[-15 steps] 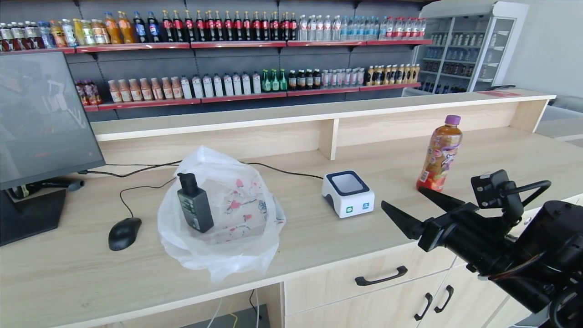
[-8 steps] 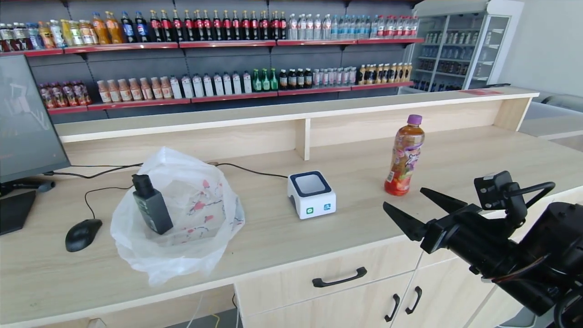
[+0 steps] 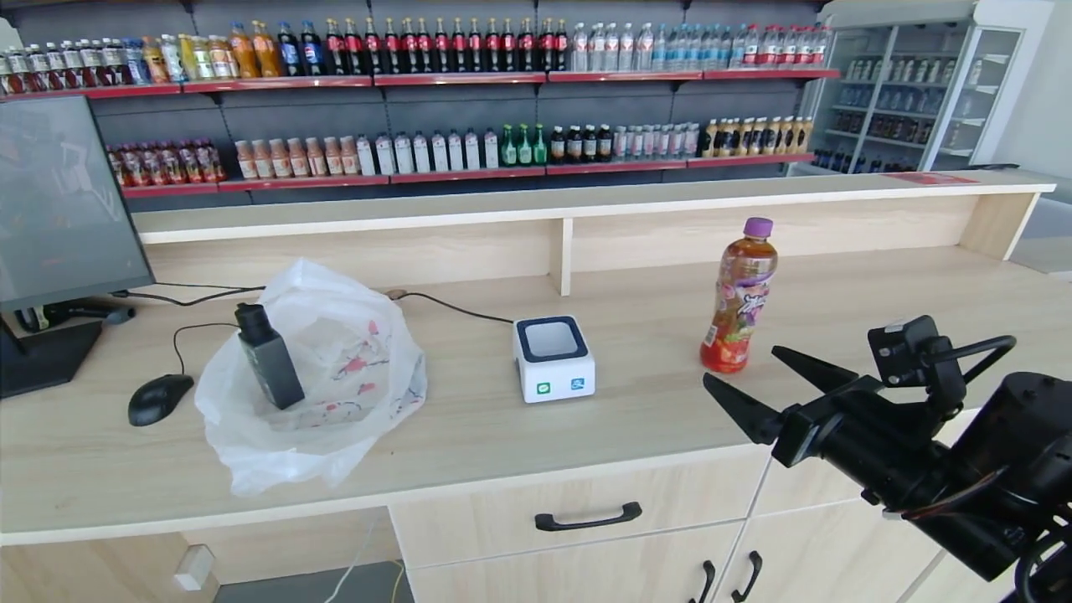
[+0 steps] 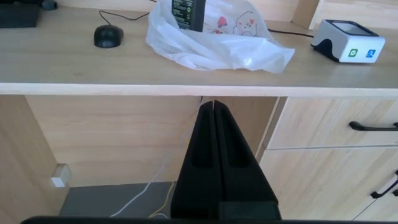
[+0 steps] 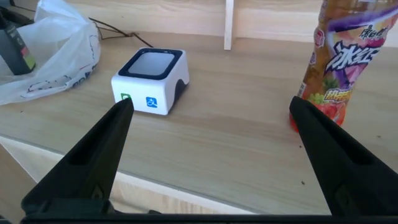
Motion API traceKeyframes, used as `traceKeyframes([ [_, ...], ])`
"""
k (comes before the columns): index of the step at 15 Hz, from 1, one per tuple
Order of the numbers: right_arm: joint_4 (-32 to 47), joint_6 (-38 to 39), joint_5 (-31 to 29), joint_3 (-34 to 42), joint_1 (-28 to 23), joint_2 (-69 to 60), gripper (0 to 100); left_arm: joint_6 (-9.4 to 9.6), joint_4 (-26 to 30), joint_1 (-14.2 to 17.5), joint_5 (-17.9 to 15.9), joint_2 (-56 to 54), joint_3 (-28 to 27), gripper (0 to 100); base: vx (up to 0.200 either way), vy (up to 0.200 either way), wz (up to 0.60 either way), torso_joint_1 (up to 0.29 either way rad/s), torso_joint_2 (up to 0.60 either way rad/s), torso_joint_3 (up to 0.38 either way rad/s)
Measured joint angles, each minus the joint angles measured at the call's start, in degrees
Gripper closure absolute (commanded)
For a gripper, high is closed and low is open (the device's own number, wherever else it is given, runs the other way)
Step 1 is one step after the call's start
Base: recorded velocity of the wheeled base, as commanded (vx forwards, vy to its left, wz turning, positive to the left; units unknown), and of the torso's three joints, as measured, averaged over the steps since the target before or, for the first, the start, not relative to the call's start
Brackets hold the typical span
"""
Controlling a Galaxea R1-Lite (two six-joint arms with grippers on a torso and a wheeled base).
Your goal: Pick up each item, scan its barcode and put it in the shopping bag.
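While right gripper point(image 3: 740, 365) gapes near the bottle point(image 3: 741, 293), left gripper point(image 4: 213, 104) hangs closed below counter point(image 4: 93, 78).

The robot's head turns, and the whole table point(image 3: 502, 435) scene slides left in its view. The bottle point(image 3: 740, 293) still shows just above the right tool point(image 3: 740, 365) tips.
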Motion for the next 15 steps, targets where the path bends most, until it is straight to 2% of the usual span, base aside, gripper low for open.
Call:
traceKeyframes([
  [5,0.0,-0.9,0.0,-0.1,0.0,1.2,0,0.02,0.1,0.0,0.0,0.0,0.0,100,0.0,-0.2,0.0,0.0,0.0,0.002],
  [7,0.0,-1.4,0.0,0.2,0.0,1.4,0,0.05,0.1,0.0,0.0,0.0,0.0,100,0.0,-0.2,0.6,0.005,0.0,0.005],
  [8,-0.1,-1.4,0.0,0.3,0.0,1.4,0,0.11,0.1,0.0,0.0,0.0,0.0,100,0.0,0.0,0.6,-0.007,0.0,-0.002],
  [15,-0.1,-3.3,0.0,-0.5,0.1,1.9,0,0.67,0.1,0.0,-0.1,0.0,0.0,100,0.0,0.0,0.0,0.0,0.0,0.0],
])
